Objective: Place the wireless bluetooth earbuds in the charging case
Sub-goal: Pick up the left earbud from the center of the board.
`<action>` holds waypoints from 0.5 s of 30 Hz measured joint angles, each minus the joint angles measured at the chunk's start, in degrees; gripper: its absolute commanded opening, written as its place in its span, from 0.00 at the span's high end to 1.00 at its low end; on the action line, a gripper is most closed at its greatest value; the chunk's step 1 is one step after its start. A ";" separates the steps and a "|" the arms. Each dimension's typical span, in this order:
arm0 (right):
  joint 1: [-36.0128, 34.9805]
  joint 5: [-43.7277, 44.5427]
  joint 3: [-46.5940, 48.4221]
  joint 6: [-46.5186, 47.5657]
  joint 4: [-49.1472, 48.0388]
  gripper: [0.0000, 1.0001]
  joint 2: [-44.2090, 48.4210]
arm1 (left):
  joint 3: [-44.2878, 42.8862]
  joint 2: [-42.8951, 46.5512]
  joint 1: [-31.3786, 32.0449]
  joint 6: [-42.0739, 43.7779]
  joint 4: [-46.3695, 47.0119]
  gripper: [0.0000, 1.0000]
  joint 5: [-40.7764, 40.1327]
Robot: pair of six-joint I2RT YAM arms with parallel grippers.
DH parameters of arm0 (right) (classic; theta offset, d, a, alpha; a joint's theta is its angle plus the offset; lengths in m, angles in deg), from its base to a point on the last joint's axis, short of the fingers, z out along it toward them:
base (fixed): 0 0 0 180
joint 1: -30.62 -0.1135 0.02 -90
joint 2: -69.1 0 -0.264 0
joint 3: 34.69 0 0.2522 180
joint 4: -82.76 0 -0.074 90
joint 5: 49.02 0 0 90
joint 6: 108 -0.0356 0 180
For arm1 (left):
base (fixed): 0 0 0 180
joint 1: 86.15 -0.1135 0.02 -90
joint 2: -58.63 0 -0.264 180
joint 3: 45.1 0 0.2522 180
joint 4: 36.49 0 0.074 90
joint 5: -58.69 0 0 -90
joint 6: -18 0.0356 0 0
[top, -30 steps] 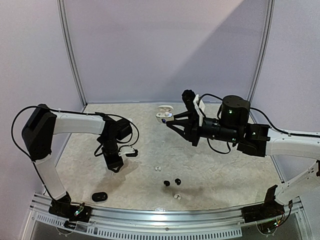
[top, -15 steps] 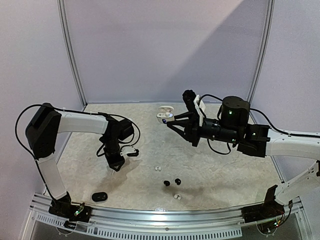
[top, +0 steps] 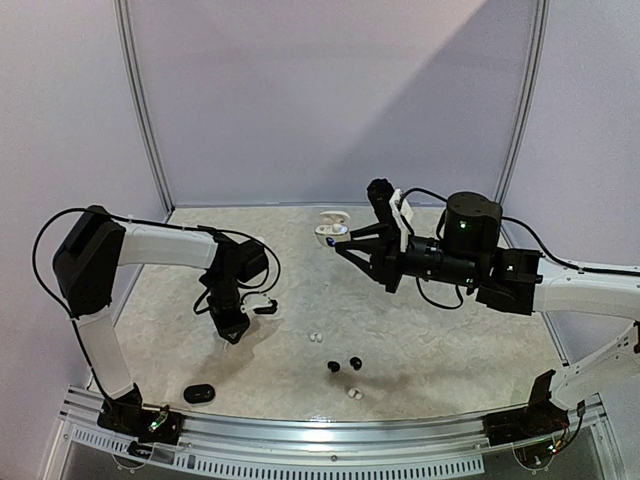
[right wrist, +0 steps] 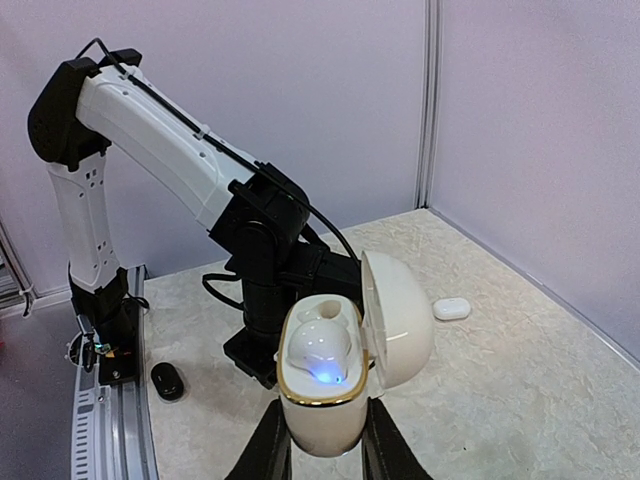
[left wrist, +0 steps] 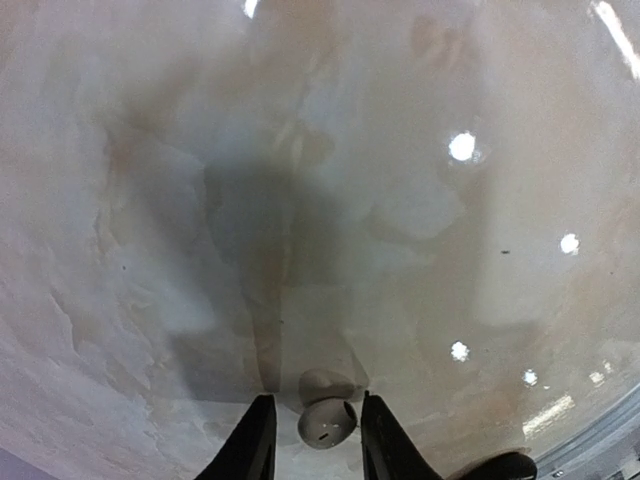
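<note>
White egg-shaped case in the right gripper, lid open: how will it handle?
The glossy white egg-shaped charging case looks hard and smooth, so it may slip in the right gripper. With its lid open sideways and rounded body, it would probably tip if set down.

This is a robotics lab, set up as an enclosed test cell. Past the jaws of the right gripper, plain lilac wall panels joined by bare aluminium posts close off the work area on three sides. Beneath the jaws of the left gripper lies a marble-patterned tabletop glinting with reflected overhead lights. Behind both sets of jaws, a slotted aluminium rail along the table's near edge carries the bolted arm bases.
</note>
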 measured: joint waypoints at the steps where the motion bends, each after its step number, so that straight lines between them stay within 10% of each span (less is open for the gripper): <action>1: 0.00 0.00 -0.02 -0.02 0.02 1.00 0.00 | 0.00 0.00 0.00 0.02 -0.04 0.66 -0.02; 15: 0.00 0.28 -0.13 -0.35 0.20 1.00 0.09 | 0.85 0.00 0.00 -0.04 -0.37 0.72 -0.39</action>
